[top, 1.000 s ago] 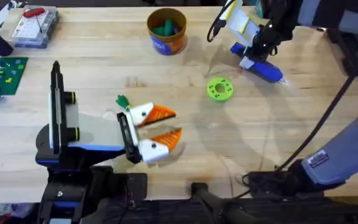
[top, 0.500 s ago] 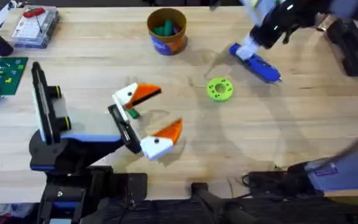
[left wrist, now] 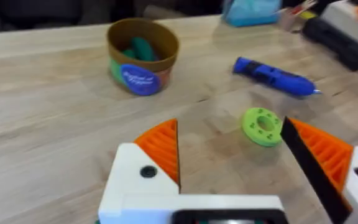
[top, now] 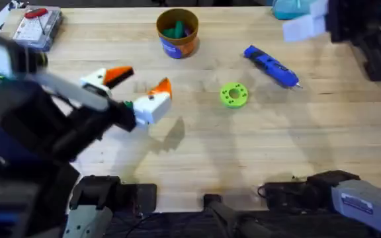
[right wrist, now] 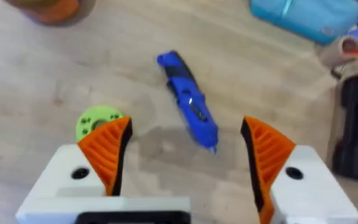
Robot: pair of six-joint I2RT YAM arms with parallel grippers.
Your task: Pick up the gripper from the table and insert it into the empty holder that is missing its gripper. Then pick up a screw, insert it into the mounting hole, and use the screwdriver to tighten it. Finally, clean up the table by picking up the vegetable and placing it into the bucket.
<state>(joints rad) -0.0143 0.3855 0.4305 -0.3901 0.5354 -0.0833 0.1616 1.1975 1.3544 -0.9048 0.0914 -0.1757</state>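
The middle and near part of the bench (top: 256, 158) lies bare, with wide room to pass. Three things stand apart on it: the bucket (top: 177, 32) near the far edge, the green disc (top: 233, 94) in the centre, and the screwdriver (top: 272, 66) lying flat beyond it to the right, with open wood between each. The left gripper (top: 141, 89), jaws spread, hangs over the left side, its dark arm (top: 38, 132) blocking that corner. A clear box (top: 37, 26) takes the far left corner.
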